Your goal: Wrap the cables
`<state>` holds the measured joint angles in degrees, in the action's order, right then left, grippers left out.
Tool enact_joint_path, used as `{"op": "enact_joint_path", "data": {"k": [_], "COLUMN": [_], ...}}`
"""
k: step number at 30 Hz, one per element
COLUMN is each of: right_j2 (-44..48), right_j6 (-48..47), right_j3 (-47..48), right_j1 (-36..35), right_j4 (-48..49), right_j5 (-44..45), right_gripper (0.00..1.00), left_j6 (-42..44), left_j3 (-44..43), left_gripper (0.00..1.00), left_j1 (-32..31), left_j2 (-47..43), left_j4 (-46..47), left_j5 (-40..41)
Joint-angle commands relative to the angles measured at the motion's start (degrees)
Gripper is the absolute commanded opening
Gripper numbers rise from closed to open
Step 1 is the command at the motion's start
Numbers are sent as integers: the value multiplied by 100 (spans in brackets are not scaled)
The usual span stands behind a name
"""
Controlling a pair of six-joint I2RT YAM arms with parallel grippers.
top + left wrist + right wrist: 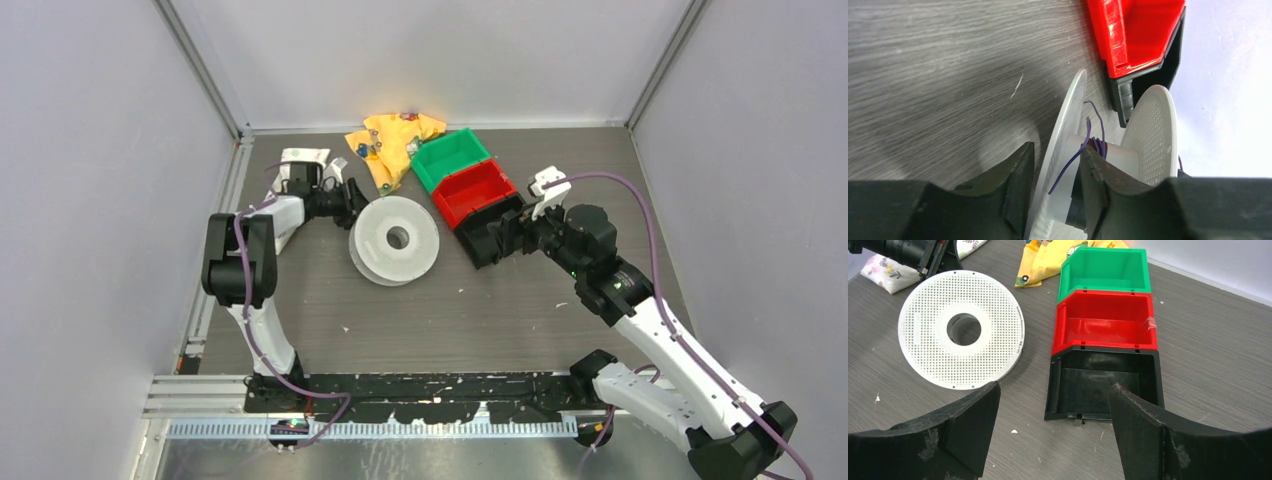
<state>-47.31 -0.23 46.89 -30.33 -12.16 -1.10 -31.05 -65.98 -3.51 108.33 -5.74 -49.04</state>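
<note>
A white perforated spool stands tilted on the table, also seen in the right wrist view. In the left wrist view a thin purple cable is wound a few turns on the hub, and its loose end hangs between the flanges. My left gripper is open and straddles the near flange, with one finger inside by the hub and cable. In the top view it sits at the spool's left edge. My right gripper is open and empty, just before the black bin.
Green, red and black bins stand in a row right of the spool. A yellow cloth lies at the back. A white flowered pouch lies behind the left gripper.
</note>
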Motion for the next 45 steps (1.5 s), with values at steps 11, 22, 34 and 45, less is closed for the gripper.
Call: {"op": "enact_joint_path", "data": {"k": [11,22,34,45], "right_j2": [-300,-1061,-2465,-2731], "right_j6": [18,1247,2733,3446], "right_j3": [137,1061,2652,2625], "right_j1": [16,22,1055,1055], "right_j4": [290,-701,-2642,-2915], "right_j5": [-100,2036,3676,3762], "right_gripper": [86,100,100,100], "left_j6": [1280,1816,1661,1474], "left_j3": [-573,-1413,80,1113], "left_gripper": [60,61,62,63], "left_j1": [90,88,83,86], "left_j2": [-466,-1669,-3963,-4461], "left_j4": [-1759,-2970,-2822,-2415], "left_j5": [1652,3239,3728,4084]}}
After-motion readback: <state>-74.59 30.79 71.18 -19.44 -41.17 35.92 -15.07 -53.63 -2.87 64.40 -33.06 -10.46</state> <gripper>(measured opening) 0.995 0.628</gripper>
